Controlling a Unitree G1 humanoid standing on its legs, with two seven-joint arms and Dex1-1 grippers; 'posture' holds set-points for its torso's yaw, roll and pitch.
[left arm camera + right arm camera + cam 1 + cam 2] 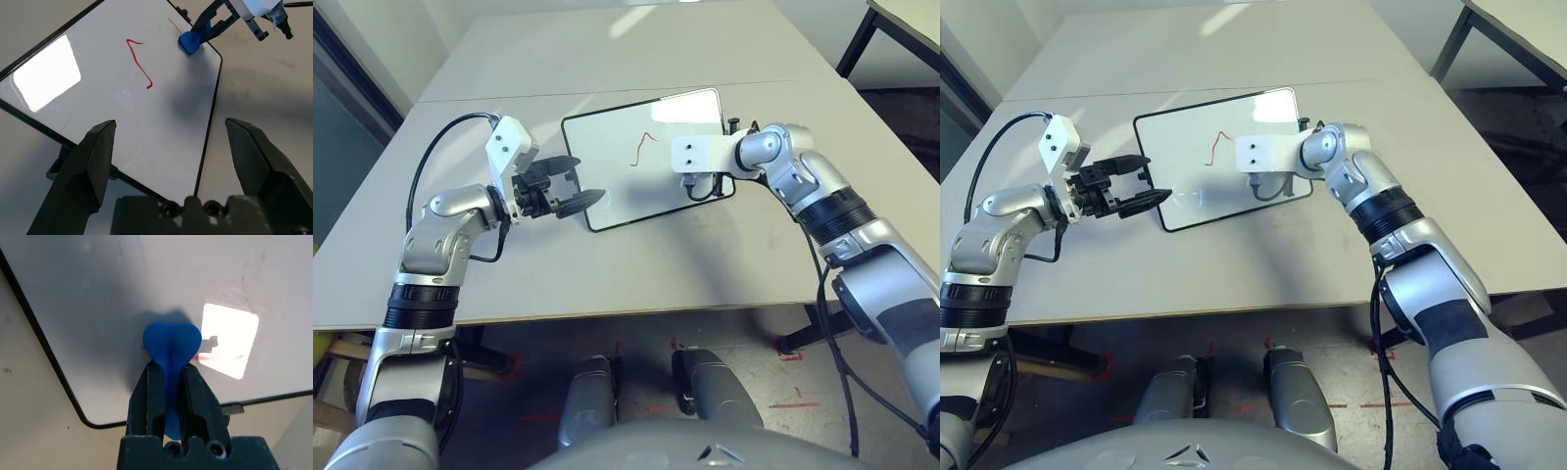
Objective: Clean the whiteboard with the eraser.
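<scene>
The whiteboard point(636, 191) lies tilted on the grey table, with a red pen stroke point(644, 147) near its middle. My right gripper point(170, 367) is shut on the blue eraser point(171, 345), whose end presses on the board close to a short red mark point(203, 357). From the left wrist, the eraser point(190, 41) sits near the board's far corner, beside the red stroke point(139, 63). My left gripper point(579, 199) stands open at the board's left edge, its fingers point(93, 161) spread above the board's surface with nothing between them.
The grey table point(607, 264) reaches well beyond the board on all sides, with a seam point(607, 93) behind it. A second table point(911, 20) stands at the back right. A black cable point(440, 137) loops over my left arm.
</scene>
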